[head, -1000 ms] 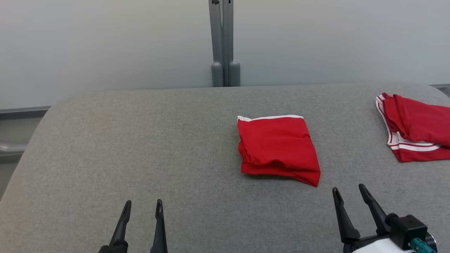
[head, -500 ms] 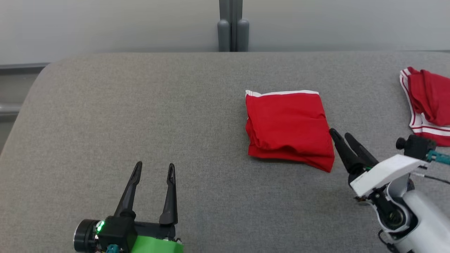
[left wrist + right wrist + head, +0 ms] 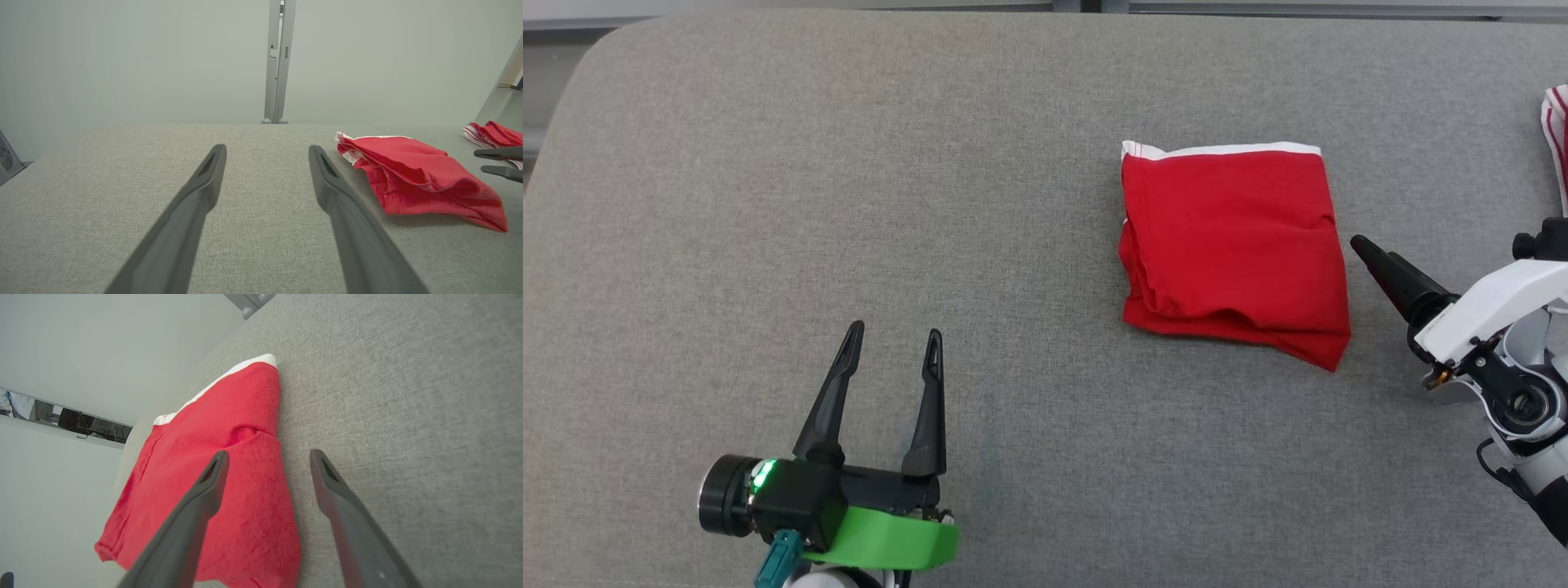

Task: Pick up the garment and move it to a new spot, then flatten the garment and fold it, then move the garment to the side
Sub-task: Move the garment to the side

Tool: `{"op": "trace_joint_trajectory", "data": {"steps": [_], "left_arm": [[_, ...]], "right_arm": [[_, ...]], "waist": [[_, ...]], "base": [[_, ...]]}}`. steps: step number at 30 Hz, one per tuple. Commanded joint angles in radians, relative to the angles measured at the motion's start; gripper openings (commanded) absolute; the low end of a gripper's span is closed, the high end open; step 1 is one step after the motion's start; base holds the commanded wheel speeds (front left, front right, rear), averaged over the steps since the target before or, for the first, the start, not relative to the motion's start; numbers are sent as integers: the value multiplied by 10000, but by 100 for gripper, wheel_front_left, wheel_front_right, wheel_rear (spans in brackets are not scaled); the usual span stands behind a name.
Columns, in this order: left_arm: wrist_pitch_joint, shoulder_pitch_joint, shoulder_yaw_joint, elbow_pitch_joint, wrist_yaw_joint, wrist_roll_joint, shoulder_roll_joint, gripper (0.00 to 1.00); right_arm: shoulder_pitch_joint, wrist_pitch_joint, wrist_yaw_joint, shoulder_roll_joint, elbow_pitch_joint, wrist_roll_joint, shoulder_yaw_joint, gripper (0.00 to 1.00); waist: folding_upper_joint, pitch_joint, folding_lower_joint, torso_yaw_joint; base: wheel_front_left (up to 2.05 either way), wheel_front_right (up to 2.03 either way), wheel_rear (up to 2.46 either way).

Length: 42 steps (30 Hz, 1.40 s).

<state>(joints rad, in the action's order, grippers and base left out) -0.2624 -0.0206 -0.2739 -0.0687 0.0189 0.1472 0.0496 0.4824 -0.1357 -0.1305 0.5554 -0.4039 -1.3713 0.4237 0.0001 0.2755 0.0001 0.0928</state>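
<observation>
The garment (image 3: 1229, 245) is a red piece with a white band along its far edge, folded into a rough square on the grey fabric table (image 3: 849, 163), right of centre. My right gripper (image 3: 1372, 251) is open, turned on its side, its tips just right of the garment's right edge. In the right wrist view the gripper (image 3: 267, 453) straddles that edge of the garment (image 3: 229, 416), one finger above the cloth, one above bare table. My left gripper (image 3: 894, 331) stands open and empty at the lower left, well apart from the garment (image 3: 416, 175).
A second red garment with white stripes (image 3: 1556, 122) lies at the table's far right edge, also seen in the left wrist view (image 3: 492, 132). A grey post (image 3: 278, 61) stands behind the table against a pale wall. The table's left corner is rounded.
The head camera has tilted down, shifting the whole picture. My right gripper has swung in from the lower right to the garment's right edge and turned sideways. The garment has not moved.
</observation>
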Motion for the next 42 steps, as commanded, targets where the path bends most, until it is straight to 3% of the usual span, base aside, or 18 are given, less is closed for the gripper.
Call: {"op": "trace_joint_trajectory", "data": {"steps": [1, 8, 9, 10, 11, 16, 29, 42], "left_arm": [[-26, -215, -8, -38, -9, 103, 24, 100], [-26, -542, -115, -110, -2, 110, 24, 100], [-26, -578, -130, -122, -10, 101, 24, 100], [-26, -609, -137, -132, -23, 76, 24, 100], [-26, -638, -137, -149, -26, 48, 24, 100], [-26, -697, -59, -270, -18, -25, 24, 100], [-26, -984, 16, -1387, -436, -747, 32, 100], [-25, -1259, 260, -2064, -908, -1329, 496, 100]], "right_arm": [[183, 45, 0, -15, -145, -148, 19, 100], [638, -51, 0, -196, -513, -373, 417, 100], [677, -21, 1, -240, -502, -415, 492, 77], [701, -26, 1, -278, -455, -464, 561, 34], [749, -25, 0, -247, -351, -397, 677, 0], [941, 326, 0, 260, 53, 80, 1153, 0], [2371, 1343, 1, 2908, 1368, 2356, 2446, 0], [3877, 1872, 3, 4554, 1009, 3829, 3026, 0]], "waist": [[-1, 395, -1, 166], [-1, 821, -1, 242], [-1, 851, -1, 234], [-1, 871, -1, 220], [-1, 894, -1, 200], [-1, 866, -1, -44], [-1, 1701, -1, -1787], [-1, 2845, -1, -2879]], "base": [[0, 0, 0], [0, 0, 0], [0, 0, 0], [0, 0, 0], [0, 0, 0], [0, 0, 0], [0, 0, 0], [0, 0, 0]]}}
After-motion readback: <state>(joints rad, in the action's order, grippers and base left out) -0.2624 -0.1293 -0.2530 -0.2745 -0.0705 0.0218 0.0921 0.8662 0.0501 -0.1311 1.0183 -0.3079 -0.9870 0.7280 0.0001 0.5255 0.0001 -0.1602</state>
